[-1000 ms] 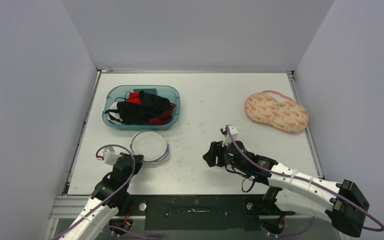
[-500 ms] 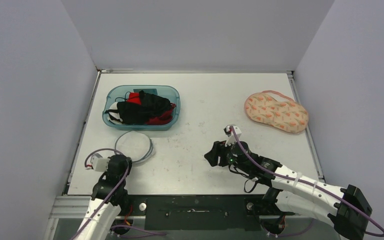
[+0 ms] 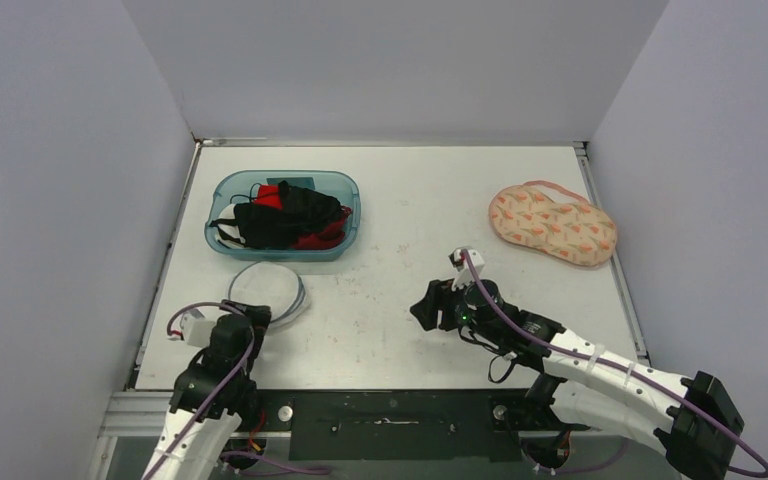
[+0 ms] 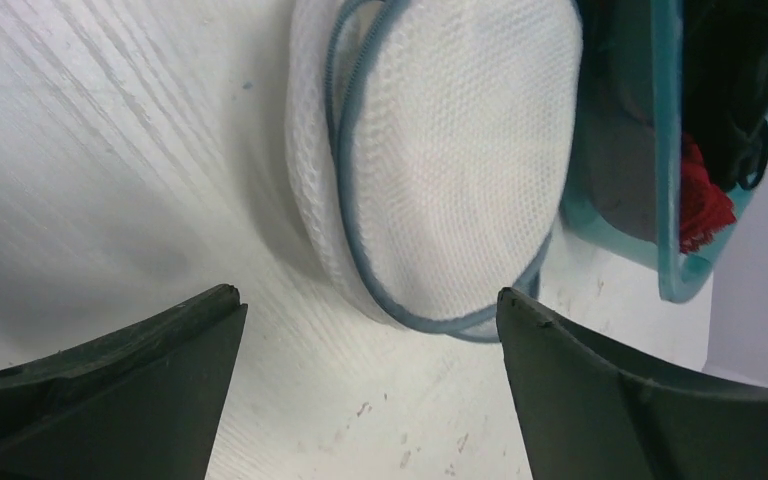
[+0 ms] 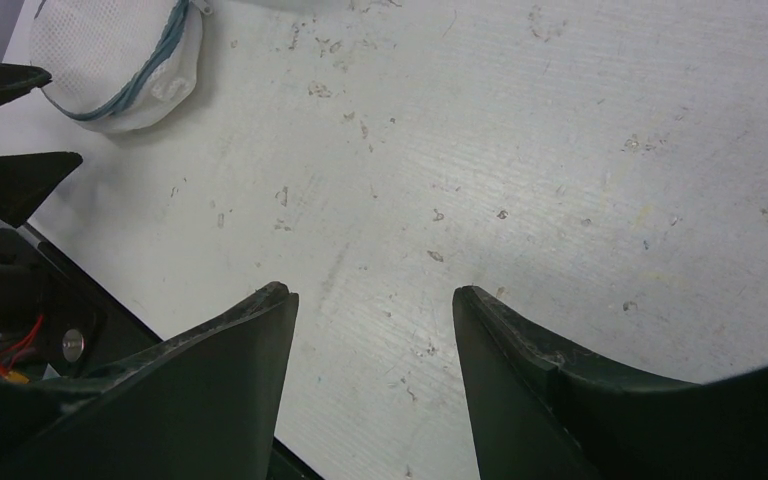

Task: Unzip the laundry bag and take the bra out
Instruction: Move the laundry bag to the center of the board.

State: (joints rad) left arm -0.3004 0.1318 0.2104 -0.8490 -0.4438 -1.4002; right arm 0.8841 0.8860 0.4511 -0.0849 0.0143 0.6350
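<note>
The white mesh laundry bag (image 3: 267, 290) with its blue zip edge lies flat on the table just in front of the bin. In the left wrist view the laundry bag (image 4: 450, 170) fills the upper middle. My left gripper (image 3: 256, 316) (image 4: 365, 293) stands open right at the bag's near edge, with part of the blue edge between its fingertips. A peach patterned bra (image 3: 552, 223) lies on the table at the back right, outside the bag. My right gripper (image 3: 422, 308) (image 5: 370, 290) hovers open over the middle of the table, holding nothing, well to the right of the laundry bag (image 5: 110, 70).
A blue plastic bin (image 3: 352, 190) (image 4: 665, 200) with black and red garments stands behind the bag at the back left. Grey walls close in the table on three sides. The table's near edge and the black mounting rail (image 3: 390, 415) lie close below both grippers.
The left arm pulled the bag to the left while shut, then opened its jaws wide and let go. The right gripper drifted slightly nearer and has stayed open.
</note>
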